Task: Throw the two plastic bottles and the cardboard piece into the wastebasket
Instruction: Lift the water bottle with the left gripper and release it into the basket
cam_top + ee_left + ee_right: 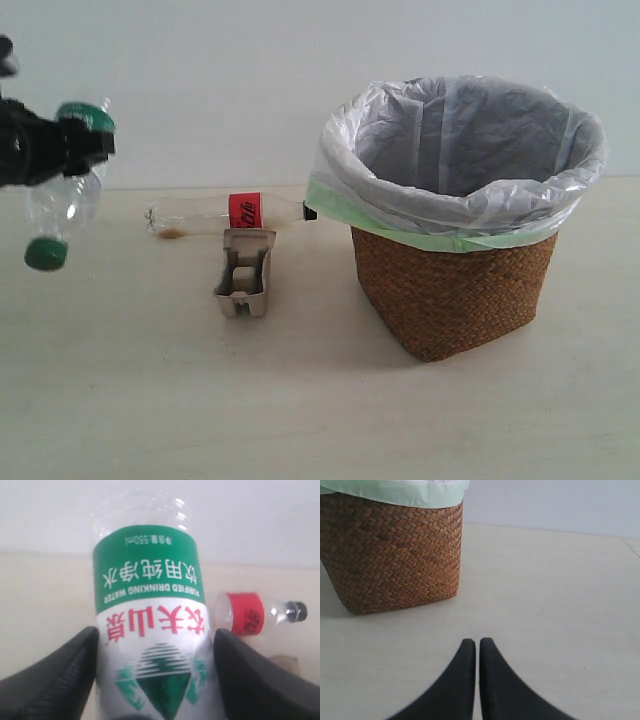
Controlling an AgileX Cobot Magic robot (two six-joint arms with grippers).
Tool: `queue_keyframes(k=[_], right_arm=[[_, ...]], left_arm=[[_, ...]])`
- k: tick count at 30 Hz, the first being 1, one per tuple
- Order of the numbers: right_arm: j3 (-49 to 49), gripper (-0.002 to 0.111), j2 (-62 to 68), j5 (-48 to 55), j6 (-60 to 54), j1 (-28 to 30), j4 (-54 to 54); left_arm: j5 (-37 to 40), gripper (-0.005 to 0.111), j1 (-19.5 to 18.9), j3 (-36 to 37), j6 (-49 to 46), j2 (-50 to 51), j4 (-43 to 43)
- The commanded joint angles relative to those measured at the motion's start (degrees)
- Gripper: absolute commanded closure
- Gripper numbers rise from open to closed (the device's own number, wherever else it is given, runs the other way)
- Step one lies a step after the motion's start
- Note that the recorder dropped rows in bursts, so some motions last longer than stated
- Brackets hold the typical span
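Note:
My left gripper [80, 145] is shut on the stubby bottle [62, 205], holding it above the table at the far left, green cap [46, 254] pointing down. Its white-green label [150, 630] fills the left wrist view between the black fingers [60, 675]. The slim bottle with red label [243, 211] lies on its side on the table, black cap toward the wastebasket [455, 285]; its red label [245, 612] also shows behind the held bottle. The cardboard piece [245, 272] lies just in front of it. My right gripper [477, 642] is shut and empty above the table, beside the wastebasket [390, 555].
The wastebasket's translucent bag [460, 150] folds over the rim with a pale green edge [400, 225]. Pale tabletop [300, 400] spreads in front of everything; a plain wall stands behind.

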State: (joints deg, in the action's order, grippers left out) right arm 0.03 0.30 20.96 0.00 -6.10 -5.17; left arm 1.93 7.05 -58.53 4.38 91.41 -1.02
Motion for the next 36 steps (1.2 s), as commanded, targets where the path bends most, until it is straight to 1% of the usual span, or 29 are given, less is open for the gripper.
queue_keyframes(k=[1, 3, 5, 8, 10, 12, 15, 18, 22, 23, 24, 26, 28, 30, 32, 33, 34, 35, 36], right_arm=[[0.0, 0.108, -0.3, -0.3, 0.0, 0.3, -0.1], [0.0, 0.108, -0.3, -0.3, 0.0, 0.3, -0.1], [0.0, 0.108, -0.3, -0.3, 0.0, 0.3, -0.1], [0.0, 0.108, -0.3, -0.3, 0.0, 0.3, -0.1], [0.0, 0.108, -0.3, -0.3, 0.0, 0.3, -0.1], [0.0, 0.108, -0.3, -0.3, 0.0, 0.3, -0.1], [0.0, 0.108, -0.3, -0.3, 0.0, 0.3, -0.1], [0.0, 0.108, -0.3, -0.3, 0.0, 0.3, -0.1], [0.0, 0.108, -0.3, -0.3, 0.0, 0.3, -0.1], [0.0, 0.108, -0.3, -0.3, 0.0, 0.3, -0.1], [0.0, 0.108, -0.3, -0.3, 0.0, 0.3, -0.1], [0.0, 0.108, -0.3, -0.3, 0.0, 0.3, -0.1], [0.0, 0.108, -0.3, -0.3, 0.0, 0.3, -0.1], [0.0, 0.108, -0.3, -0.3, 0.0, 0.3, -0.1], [0.0, 0.108, -0.3, -0.3, 0.0, 0.3, -0.1], [0.0, 0.108, -0.3, -0.3, 0.0, 0.3, -0.1], [0.0, 0.108, -0.3, -0.3, 0.0, 0.3, -0.1], [0.0, 0.108, -0.3, -0.3, 0.0, 0.3, -0.1], [0.0, 0.108, -0.3, -0.3, 0.0, 0.3, -0.1]], left_arm=[[9.7, 0.103, -0.1, -7.9, -3.2, -5.3, 3.8], [14.0, 0.103, -0.1, -11.0, -2.1, -6.5, 9.2], [19.3, 0.103, -0.5, -14.3, 5.5, -7.0, 19.8], [29.7, 0.103, -0.5, -17.8, 17.8, -7.3, 36.1], [34.7, 0.103, -0.5, -18.5, 22.7, -7.3, 43.0], [37.4, 0.103, -0.5, -18.6, 24.0, -7.4, 45.4], [38.6, 0.103, -0.5, -18.6, 24.7, -7.2, 45.4], [37.7, 0.103, -0.5, -18.6, 24.9, -6.9, 41.9], [32.7, 0.103, -0.5, -15.9, 23.4, -5.9, 32.2], [30.8, 0.103, -0.5, -14.9, 22.0, -5.2, 27.7], [28.7, 0.103, -0.4, -13.9, 19.3, -4.3, 22.4], [24.5, 0.103, 0.9, -12.2, 10.4, -2.1, 9.3], [21.9, 0.103, 3.6, -12.3, -1.7, 0.1, -6.1], [23.1, 0.103, 8.0, -15.9, -21.6, 2.1, -27.3], [27.0, 0.103, 12.2, -21.9, -39.1, 3.7, -46.1], [28.6, 0.103, 14.0, -25.5, -44.7, 4.7, -54.8], [29.7, 0.102, 15.3, -28.5, -48.1, 5.6, -61.4], [31.1, 0.096, 16.9, -32.8, -51.1, 6.7, -65.1], [32.1, 0.088, 18.0, -35.5, -52.1, 8.0, -66.1]])
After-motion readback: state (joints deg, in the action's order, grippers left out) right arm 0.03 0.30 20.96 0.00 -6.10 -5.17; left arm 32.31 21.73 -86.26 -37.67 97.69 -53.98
